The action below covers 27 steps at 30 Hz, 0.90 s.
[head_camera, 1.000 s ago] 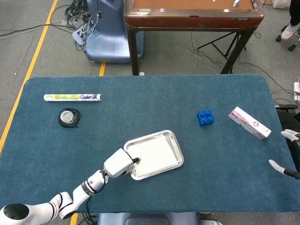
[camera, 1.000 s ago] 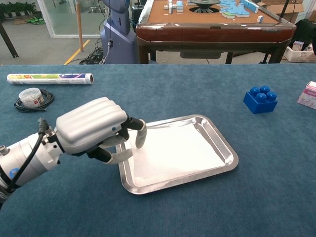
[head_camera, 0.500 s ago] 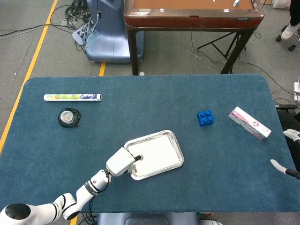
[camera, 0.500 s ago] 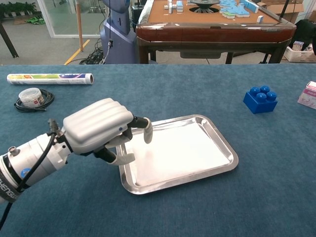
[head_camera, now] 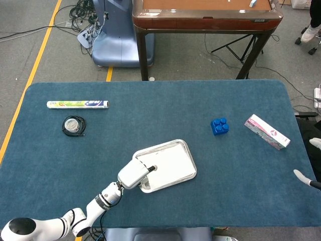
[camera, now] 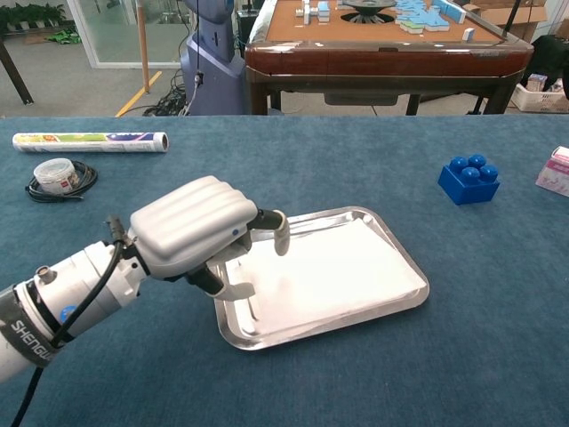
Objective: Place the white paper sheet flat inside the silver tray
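The silver tray (head_camera: pixel 192 163) (camera: pixel 414 277) lies near the table's front middle. The white paper sheet (head_camera: pixel 171 162) (camera: pixel 342 271) rests inside it and covers most of its floor. My left hand (head_camera: pixel 132 174) (camera: pixel 190 228) hovers over the tray's left end with its fingers curled. One fingertip (camera: pixel 281 242) points down onto the sheet, and the thumb lies along the tray's near-left rim. Nothing is gripped. Only the spread fingers of my right hand (head_camera: pixel 305 177) show at the far right edge of the head view, holding nothing.
A blue brick (head_camera: pixel 219 126) (camera: pixel 468 178) and a pink-and-white box (head_camera: pixel 267 131) (camera: pixel 556 171) sit to the right. At the back left lie a rolled tube (head_camera: pixel 77 104) (camera: pixel 89 141) and a cable coil (head_camera: pixel 74 125) (camera: pixel 58 176). A wooden table (head_camera: pixel 205 15) stands beyond.
My left hand has slid rightward, further over the tray, its fingertip moving along the sheet. The sheet has slid rightward in the tray. My right hand has drifted slightly toward the right edge.
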### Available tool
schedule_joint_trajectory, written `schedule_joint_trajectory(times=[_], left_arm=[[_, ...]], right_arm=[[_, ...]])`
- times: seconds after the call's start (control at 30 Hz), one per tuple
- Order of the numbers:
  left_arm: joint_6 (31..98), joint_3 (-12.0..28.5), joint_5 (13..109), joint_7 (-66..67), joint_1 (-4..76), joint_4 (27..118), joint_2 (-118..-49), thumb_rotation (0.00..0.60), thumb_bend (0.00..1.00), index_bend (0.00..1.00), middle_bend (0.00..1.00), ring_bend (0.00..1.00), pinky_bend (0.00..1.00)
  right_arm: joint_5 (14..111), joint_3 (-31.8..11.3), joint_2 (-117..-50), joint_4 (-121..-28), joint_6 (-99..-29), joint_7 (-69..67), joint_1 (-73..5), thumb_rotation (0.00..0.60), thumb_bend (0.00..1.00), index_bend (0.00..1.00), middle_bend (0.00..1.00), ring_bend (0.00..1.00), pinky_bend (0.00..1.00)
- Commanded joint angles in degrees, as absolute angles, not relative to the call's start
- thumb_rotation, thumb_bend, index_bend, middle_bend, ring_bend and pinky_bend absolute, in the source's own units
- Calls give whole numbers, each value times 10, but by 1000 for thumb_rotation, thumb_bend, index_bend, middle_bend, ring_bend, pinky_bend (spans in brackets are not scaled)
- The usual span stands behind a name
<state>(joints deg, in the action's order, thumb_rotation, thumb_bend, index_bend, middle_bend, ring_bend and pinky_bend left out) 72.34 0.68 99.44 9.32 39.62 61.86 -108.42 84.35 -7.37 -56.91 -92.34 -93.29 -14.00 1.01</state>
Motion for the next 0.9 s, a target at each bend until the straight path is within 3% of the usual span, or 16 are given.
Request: schedule_joint_trajectory(times=[0.03, 0.7, 0.9], left_arm=[[723, 10, 995, 100, 400, 616, -1090, 600, 176, 463, 1000, 985, 1000], [733, 16, 996, 108, 414, 541, -1112, 600, 166, 562, 1000, 986, 1000], [736, 13, 997, 123, 414, 539, -1108, 600, 122, 591, 1000, 986, 1000]], right_arm=[[841, -76, -570, -923, -935, -141, 11, 600, 0, 235, 242, 128, 294], [834, -81, -568, -925, -932, -150, 14, 600, 0, 235, 242, 128, 299], [835, -81, -569, -925, -932, -150, 14, 600, 0, 235, 242, 128, 299]])
